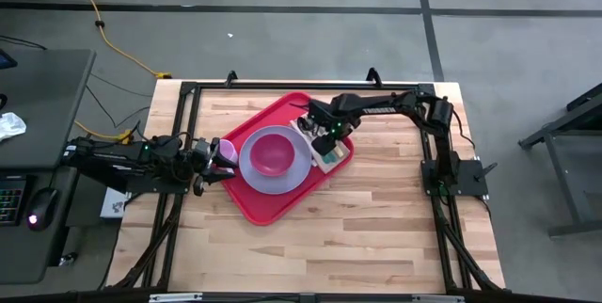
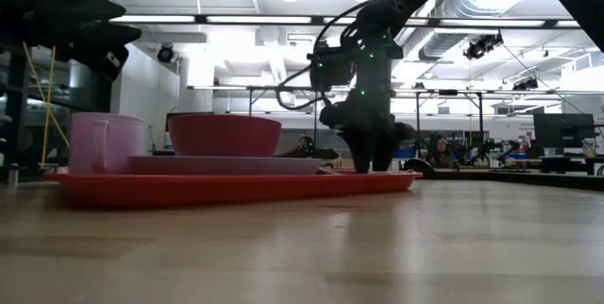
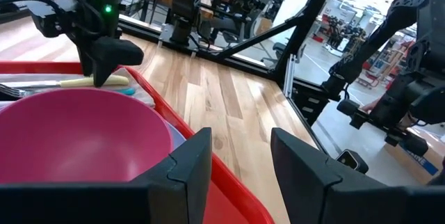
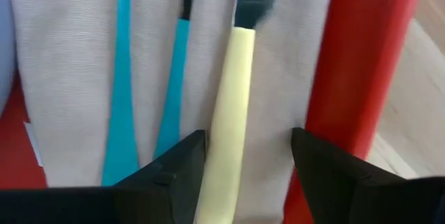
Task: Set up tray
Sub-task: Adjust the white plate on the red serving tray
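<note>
Red tray [image 1: 266, 204] sits turned at an angle near the middle of the wooden table [image 1: 376, 228]. On it: lavender plate [image 1: 256, 173] carrying a magenta bowl [image 1: 274, 152], a pink cup [image 1: 226, 151] at the tray's left edge beside the plate, and a pale napkin [image 4: 76, 78] at the tray's right side. Lying along the napkin are two teal-handled utensils [image 4: 122, 85] and a yellow-handled knife [image 4: 229, 106]. Right arm reaches in from the table's right rear, wrist bent down; right gripper [image 4: 243, 165] hangs low over the napkin, fingers apart and straddling the yellow handle, not closed on it. Left arm is raised, extended from the table's left edge; left gripper [image 3: 240, 161] sits just beside the cup and the tray's left rim, fingers apart, holding nothing.
</note>
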{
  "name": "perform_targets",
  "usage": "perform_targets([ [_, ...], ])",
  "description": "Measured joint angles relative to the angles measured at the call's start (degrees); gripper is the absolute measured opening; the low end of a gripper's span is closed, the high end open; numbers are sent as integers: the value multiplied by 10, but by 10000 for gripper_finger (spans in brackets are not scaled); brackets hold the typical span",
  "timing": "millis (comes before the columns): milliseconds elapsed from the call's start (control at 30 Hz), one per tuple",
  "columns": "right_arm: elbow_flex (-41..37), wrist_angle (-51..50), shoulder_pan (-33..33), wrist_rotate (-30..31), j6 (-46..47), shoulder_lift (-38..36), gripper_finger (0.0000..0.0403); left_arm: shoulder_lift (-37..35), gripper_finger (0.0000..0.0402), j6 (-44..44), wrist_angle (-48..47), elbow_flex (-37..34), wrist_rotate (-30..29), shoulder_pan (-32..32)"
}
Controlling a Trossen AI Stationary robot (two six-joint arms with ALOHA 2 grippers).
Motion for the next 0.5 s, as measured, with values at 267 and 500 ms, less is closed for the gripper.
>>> perform_targets([
  [267,27,-27,0,2,0,-5,185,0,179,0,0,0,0,0],
  [500,67,-50,0,-2,-1,-7,186,0,179,2,0,0,0,0],
])
